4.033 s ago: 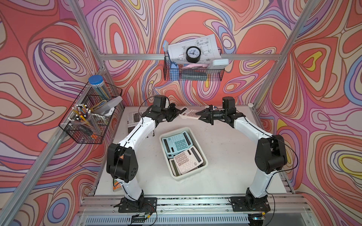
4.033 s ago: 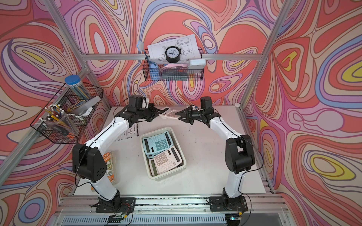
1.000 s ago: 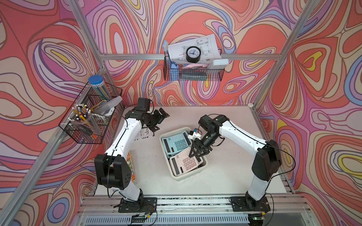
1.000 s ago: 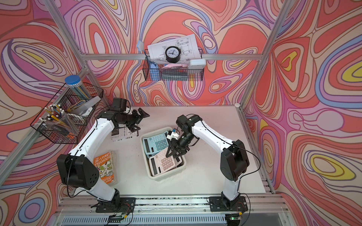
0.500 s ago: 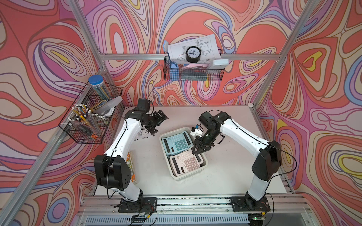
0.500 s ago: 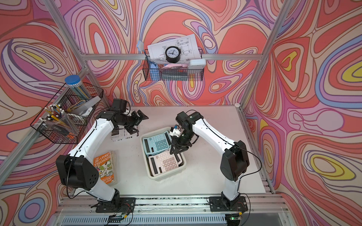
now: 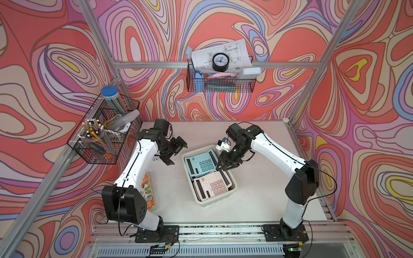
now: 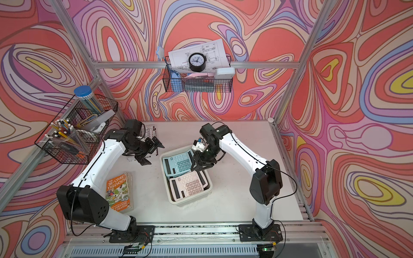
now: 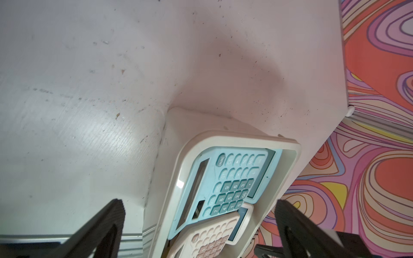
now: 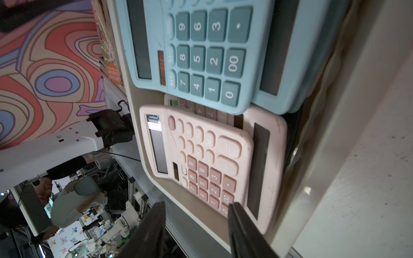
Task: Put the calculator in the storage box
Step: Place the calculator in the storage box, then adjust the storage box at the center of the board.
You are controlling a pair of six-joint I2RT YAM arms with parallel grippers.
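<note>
Several calculators are stacked in the storage box (image 7: 215, 198), blue calculator (image 7: 202, 164) over pink calculator (image 7: 213, 185); the right gripper (image 7: 224, 168) is held spread above them, the left gripper (image 7: 176, 153) spread beside.

Book (image 7: 148, 189) half behind the left arm (image 7: 140, 160); lower pink calculator (image 10: 278, 143) mostly beneath the upper pink calculator (image 10: 201, 160).

I'm seeing the storage box (image 7: 218, 198) sitting in the middle of the counter (image 7: 257, 201), with the far calculator (image 7: 202, 164) lying in it just beyond the near calculator (image 7: 212, 186). A book (image 8: 118, 192) is lying left of the box. A wire basket (image 7: 98, 147) is hanging on the left wall and a second basket (image 7: 221, 86) on the back wall.
</note>
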